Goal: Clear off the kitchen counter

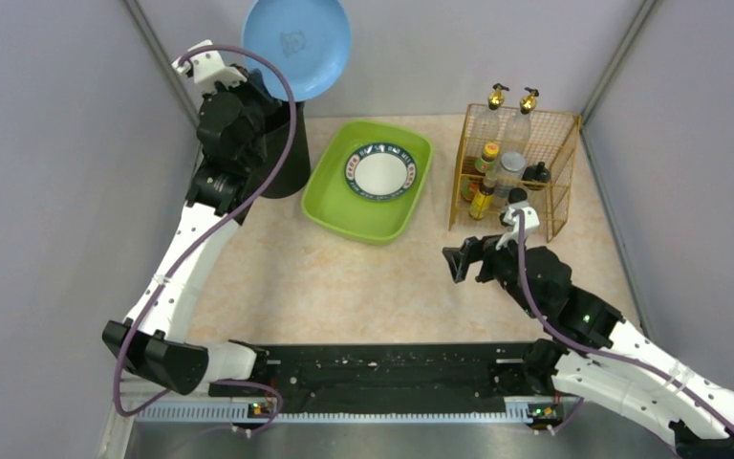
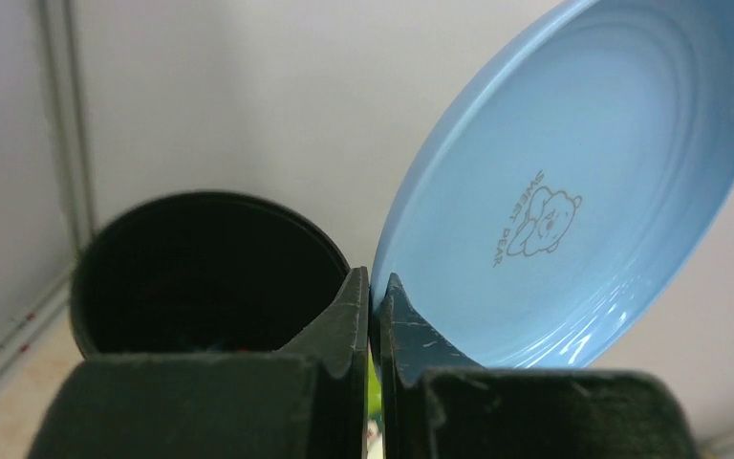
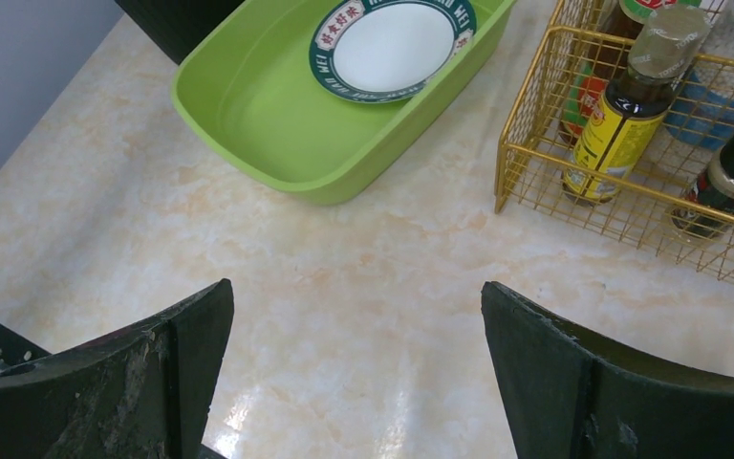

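My left gripper is shut on the rim of a light blue plate with a small bear print. It holds the plate tilted on edge in the air at the back left, beside and above the open mouth of a black cylindrical bin. From above, the blue plate stands over the bin. My right gripper is open and holds nothing. It hovers over bare kitchen counter, in front of the wire basket. The marbled kitchen counter spreads between both arms.
A green tray holds a white plate with a dark patterned rim. A gold wire basket of bottles stands at the back right. A black rail runs along the near edge. Grey walls close in both sides.
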Controlling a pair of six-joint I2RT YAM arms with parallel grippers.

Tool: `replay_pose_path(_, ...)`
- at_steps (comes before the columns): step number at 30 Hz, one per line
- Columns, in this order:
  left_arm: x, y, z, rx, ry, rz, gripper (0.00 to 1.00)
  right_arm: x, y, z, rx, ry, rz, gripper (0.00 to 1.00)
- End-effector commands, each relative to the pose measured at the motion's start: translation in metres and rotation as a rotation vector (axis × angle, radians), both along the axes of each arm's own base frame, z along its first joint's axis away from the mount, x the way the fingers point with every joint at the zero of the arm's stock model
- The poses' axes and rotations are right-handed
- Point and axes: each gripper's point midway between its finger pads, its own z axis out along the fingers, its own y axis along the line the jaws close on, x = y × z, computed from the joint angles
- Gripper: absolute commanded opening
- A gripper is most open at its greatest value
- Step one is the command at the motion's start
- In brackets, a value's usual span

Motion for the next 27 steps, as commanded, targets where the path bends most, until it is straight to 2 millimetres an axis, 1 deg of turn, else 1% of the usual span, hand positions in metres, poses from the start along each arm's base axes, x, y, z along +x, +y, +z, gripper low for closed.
replay_pose_path(1,-0.004,-0.037,-0.012,-0.135,0.056,-0.208,0.0,-0.003,-0.008,0.027,0.044,-0.045,-0.024,0.99)
replay_pose_path(4,0.004,-0.055,-0.038,-0.179,0.121,-0.281,0.0,-0.004,-0.008,0.028,0.055,-0.044,-0.019,0.99)
replay_pose_path(8,0.014,-0.076,-0.081,-0.24,0.221,-0.353,0.0,-0.005,-0.007,0.028,0.058,-0.041,-0.015,0.99)
replay_pose_path(11,0.019,-0.091,-0.109,-0.27,0.293,-0.408,0.0,-0.005,-0.008,0.026,0.058,-0.037,-0.016,0.99)
replay_pose_path(20,0.027,-0.115,-0.198,-0.337,0.495,-0.459,0.0,-0.006,-0.007,0.022,0.068,-0.031,-0.015,0.99)
replay_pose_path(24,0.031,-0.121,-0.228,-0.341,0.57,-0.46,0.0,-0.005,-0.005,0.02,0.068,-0.027,-0.011,0.99)
replay_pose_path(27,0.036,-0.125,-0.247,-0.347,0.613,-0.462,0.0,-0.004,-0.002,0.019,0.068,-0.023,-0.006,0.99)
